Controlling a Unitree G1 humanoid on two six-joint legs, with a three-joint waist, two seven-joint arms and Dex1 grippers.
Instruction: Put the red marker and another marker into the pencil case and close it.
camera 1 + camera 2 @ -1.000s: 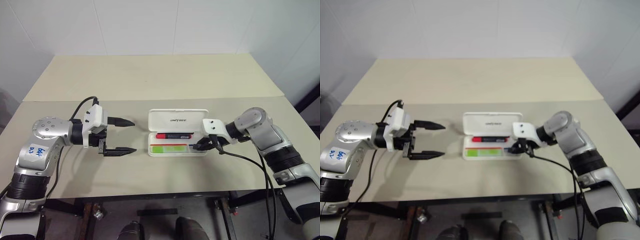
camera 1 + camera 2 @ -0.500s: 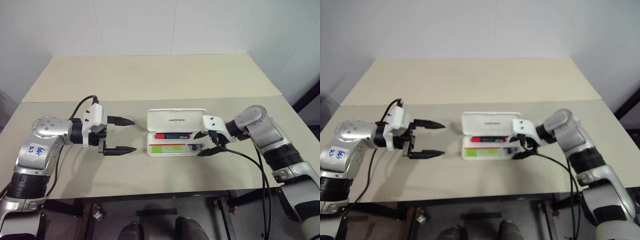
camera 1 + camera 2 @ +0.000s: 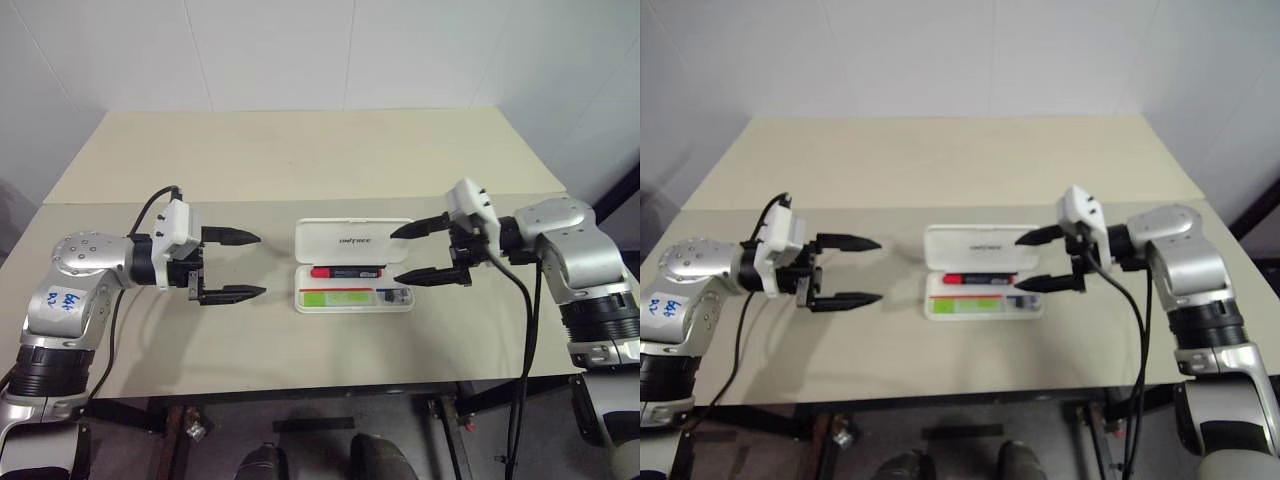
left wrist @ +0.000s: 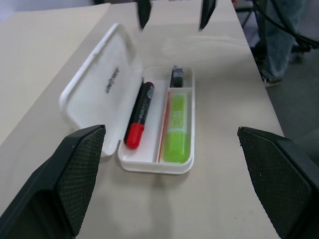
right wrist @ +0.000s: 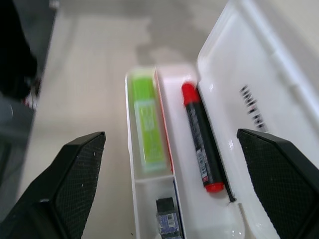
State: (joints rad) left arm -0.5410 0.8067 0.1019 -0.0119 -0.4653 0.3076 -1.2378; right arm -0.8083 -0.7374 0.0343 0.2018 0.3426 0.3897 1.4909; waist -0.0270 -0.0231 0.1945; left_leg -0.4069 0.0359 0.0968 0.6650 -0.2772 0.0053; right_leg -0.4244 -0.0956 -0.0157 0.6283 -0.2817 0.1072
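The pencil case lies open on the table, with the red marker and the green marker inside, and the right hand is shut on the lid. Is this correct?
Not quite: the right hand is open and holds nothing, hanging beside the pencil case, as the left eye view shows. The rest is correct: the case lies open with the red marker and the green marker inside.

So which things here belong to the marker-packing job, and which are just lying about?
Part of the job:
- red marker, lying in the case tray
- green marker, in the tray's front compartment
- pencil case, lid still open
- left gripper and right gripper, both open and empty

Just there:
- small dark item in the tray's end compartment
- table
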